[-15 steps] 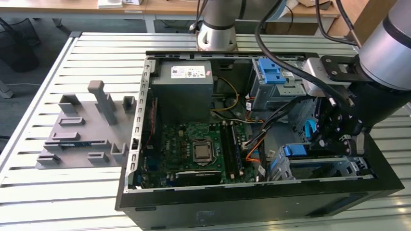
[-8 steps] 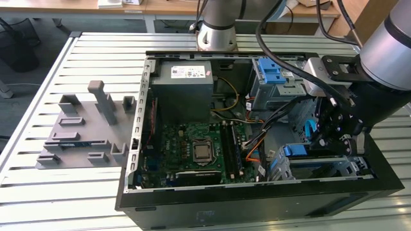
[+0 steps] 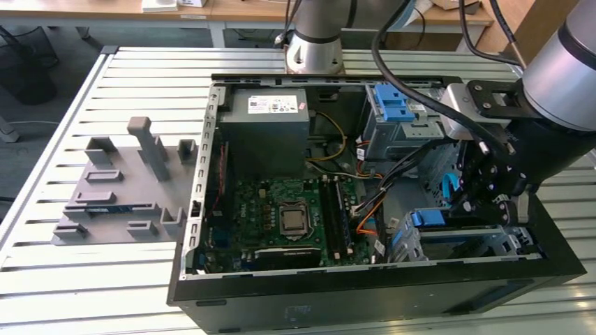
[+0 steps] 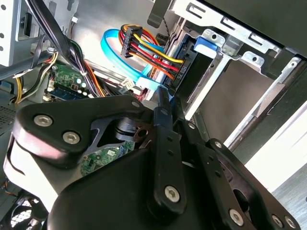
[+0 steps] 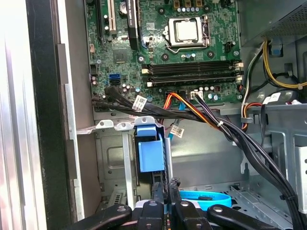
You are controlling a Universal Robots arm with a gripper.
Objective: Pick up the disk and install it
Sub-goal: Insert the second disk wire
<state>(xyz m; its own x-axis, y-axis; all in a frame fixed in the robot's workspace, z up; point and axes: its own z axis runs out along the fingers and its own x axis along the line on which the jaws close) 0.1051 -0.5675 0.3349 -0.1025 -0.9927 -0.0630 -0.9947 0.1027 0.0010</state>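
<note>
The disk (image 5: 149, 152) stands on edge in the metal drive bay (image 3: 484, 241) at the case's front corner, on the exterior view's right. Its blue plastic frame (image 3: 430, 218) sticks up out of the bay. In the second wrist view the disk (image 4: 188, 72) shows its dark side and blue tab, with red, yellow and blue cables at its end. My gripper (image 5: 166, 187) hangs inside the case just beside the disk's end. Its fingertips (image 4: 164, 96) are nearly closed, most likely on something thin between them.
The open black computer case (image 3: 373, 293) lies on a slatted metal table (image 3: 139, 77). Inside are the motherboard (image 3: 289, 209), a grey power supply (image 3: 264, 115), an upper cage with a blue latch (image 3: 396, 105) and cable bundles (image 5: 230, 134). A grey fixture (image 3: 121, 188) sits on the exterior view's left.
</note>
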